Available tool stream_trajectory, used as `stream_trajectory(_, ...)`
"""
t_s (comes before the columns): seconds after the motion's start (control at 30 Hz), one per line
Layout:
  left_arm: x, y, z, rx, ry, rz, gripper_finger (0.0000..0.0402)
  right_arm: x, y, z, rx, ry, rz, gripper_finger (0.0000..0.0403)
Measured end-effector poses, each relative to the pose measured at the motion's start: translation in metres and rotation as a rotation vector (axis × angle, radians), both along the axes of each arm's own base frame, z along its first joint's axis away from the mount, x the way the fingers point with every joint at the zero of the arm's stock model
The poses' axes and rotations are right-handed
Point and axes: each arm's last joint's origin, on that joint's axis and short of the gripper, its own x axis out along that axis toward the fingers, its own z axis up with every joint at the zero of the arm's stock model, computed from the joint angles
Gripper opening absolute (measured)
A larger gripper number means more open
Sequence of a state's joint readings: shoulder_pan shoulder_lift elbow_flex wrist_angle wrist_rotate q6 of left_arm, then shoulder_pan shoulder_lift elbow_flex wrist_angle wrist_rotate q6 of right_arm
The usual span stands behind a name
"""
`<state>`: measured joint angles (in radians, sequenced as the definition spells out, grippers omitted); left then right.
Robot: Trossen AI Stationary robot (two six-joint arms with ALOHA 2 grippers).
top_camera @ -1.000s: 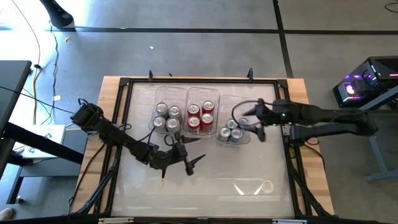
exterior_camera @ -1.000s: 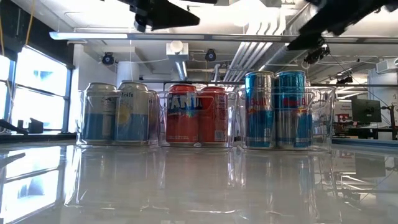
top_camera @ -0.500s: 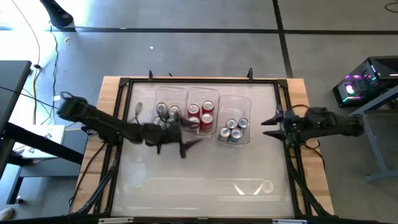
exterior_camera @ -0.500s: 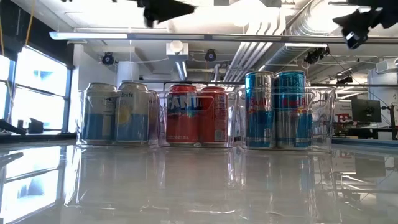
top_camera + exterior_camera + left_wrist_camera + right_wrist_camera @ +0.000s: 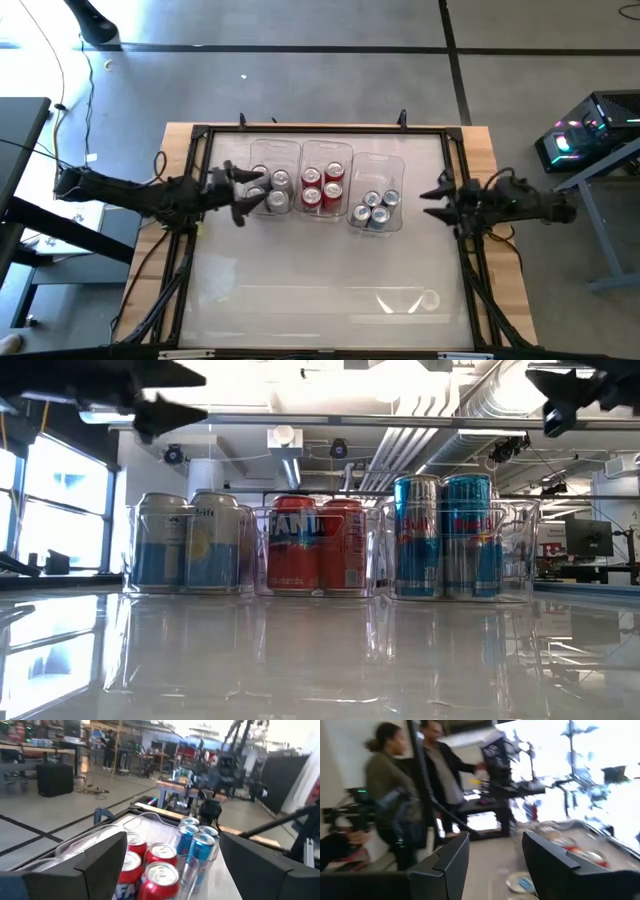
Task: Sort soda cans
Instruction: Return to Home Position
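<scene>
Three clear bins stand side by side toward the table's far side. The left bin holds silver-grey soda cans [image 5: 270,190] [image 5: 190,545], the middle one red cans [image 5: 320,185] [image 5: 155,865], and the right one blue cans [image 5: 375,208] [image 5: 445,535]. All the cans stand upright on their bases. My left gripper [image 5: 245,195] [image 5: 173,837] hangs open and level above the table's left side, beside the silver-can bin and pointing toward the bins. My right gripper [image 5: 435,197] [image 5: 496,835] hangs open at the table's right edge, right of the blue-can bin, with nothing between its fingers.
A black frame [image 5: 200,135] runs around the glossy table top. Two people [image 5: 410,795] stand in the room beyond the table, seen in the right wrist view. A lit computer case [image 5: 580,140] stands off the table's right side.
My left gripper has swung from the table's middle toward the left edge and somewhat toward the far edge, staying high and open. My right gripper has drawn back from above the blue-can bin to the table's right edge. The cans and bins have stayed put.
</scene>
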<state>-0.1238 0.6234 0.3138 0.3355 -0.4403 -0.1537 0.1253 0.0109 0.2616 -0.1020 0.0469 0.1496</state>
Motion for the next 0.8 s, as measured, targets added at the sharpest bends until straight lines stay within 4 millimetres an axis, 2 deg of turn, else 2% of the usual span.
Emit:
stream_trajectory(0.1, -0.014, 0.002, -0.011, -0.01, -0.032, 0.016, 0.0311, 0.011, 0.003, -0.021, -0.034, -0.063, 0.032, 0.0178)
stream_trajectory(0.23, -0.026, 0.004, -0.026, -0.018, -0.05, 0.016, 0.0311, 0.017, 0.003, -0.04, -0.042, -0.048, 0.028, 0.0178)
stream_trajectory(0.57, -0.043, 0.005, -0.052, -0.029, -0.09, 0.001, 0.0311, 0.021, 0.004, -0.057, -0.053, -0.034, 0.043, 0.0178)
stream_trajectory(0.8, -0.049, 0.005, -0.065, -0.044, -0.086, -0.03, 0.0304, 0.022, 0.005, -0.058, -0.06, -0.021, 0.054, 0.0178)
